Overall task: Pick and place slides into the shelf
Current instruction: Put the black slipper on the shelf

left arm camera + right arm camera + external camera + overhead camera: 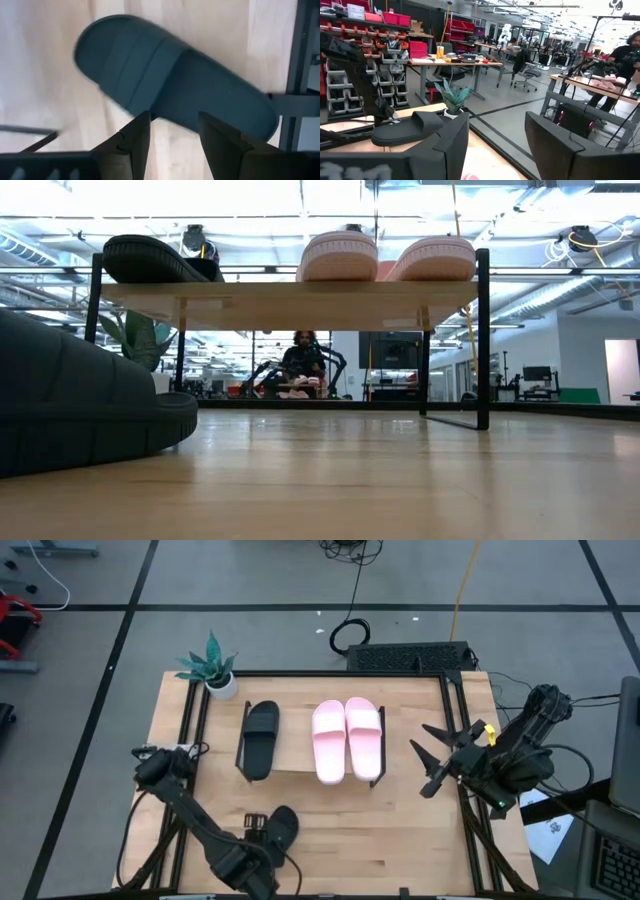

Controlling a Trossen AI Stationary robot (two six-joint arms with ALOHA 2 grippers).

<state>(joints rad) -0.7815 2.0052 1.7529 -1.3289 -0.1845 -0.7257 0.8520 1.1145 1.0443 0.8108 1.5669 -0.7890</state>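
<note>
Three slides on shelf (300, 776): black slide (261, 738) at left end, pink pair (347, 738) at right. Fourth, black slide (281, 827), on surface near front, left tool (172, 131) open above it, not gripping. Right tool (437, 756) open, empty, beside shelf's right end. Low view alone shows soles resting on board; left wrist view shows fingers clear of slide.

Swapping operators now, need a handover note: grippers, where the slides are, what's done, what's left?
Left gripper: open, just above the last black slide on the table's near side, nothing held.
Right gripper: open, empty, waiting off the shelf's right end.
Shelf: one black slide at its left, pink pair at its right.
Done: three of four placed.
Left: grasp the loose black slide, set it in the gap beside its mate.
</note>
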